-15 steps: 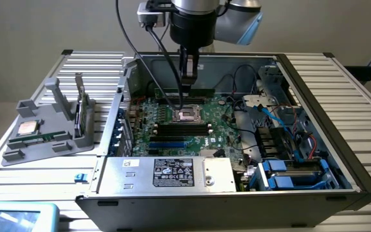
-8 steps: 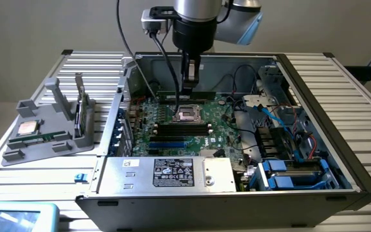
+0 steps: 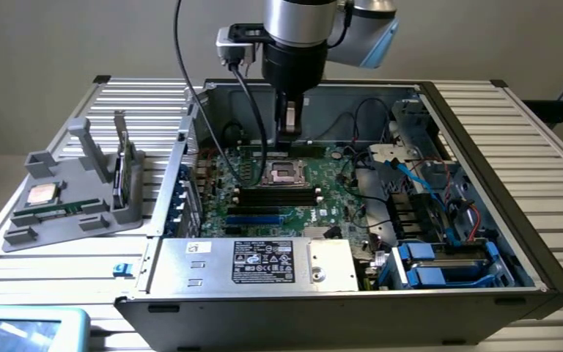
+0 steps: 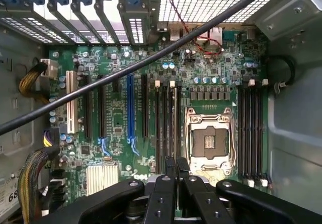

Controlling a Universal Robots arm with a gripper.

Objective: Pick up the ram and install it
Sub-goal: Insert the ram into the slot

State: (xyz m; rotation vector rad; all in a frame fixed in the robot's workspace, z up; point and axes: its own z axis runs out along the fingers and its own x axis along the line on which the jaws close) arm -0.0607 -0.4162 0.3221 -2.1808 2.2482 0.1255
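Gripping ram point(image 4: 174, 121) edge-on in clenched hand point(image 4: 176, 164); long axis parallel w/ DIMM slots point(image 4: 164, 128), just beside CPU socket point(image 4: 209, 141).

Black cable point(image 4: 100, 78) across slots point(image 4: 166, 128), near end effector point(image 4: 176, 166).

Open computer case point(image 3: 311, 319) logged mid-worktop point(image 3: 545, 154), side panel off, motherboard point(image 3: 336, 194) exposed. Arm point(image 3: 306, 29) reaching down into case from above. Tool point(image 3: 289, 138) closed, tips low over board, just behind processor socket point(image 3: 284, 173). Black cable point(image 3: 179, 59) looping from wrist down into case. Labelled metal box point(image 3: 262, 262) along case's near side, blue drive caddies point(image 3: 428, 268) beside it. Grey fixture point(image 3: 27, 235) by worktop edge at the exterior view's left, carrying square silver chip point(image 3: 41, 194), flat green stick point(image 3: 55, 212) and thin board point(image 3: 119, 165) on edge. Pale blue flat object point(image 3: 23, 328) at near corner, same side.
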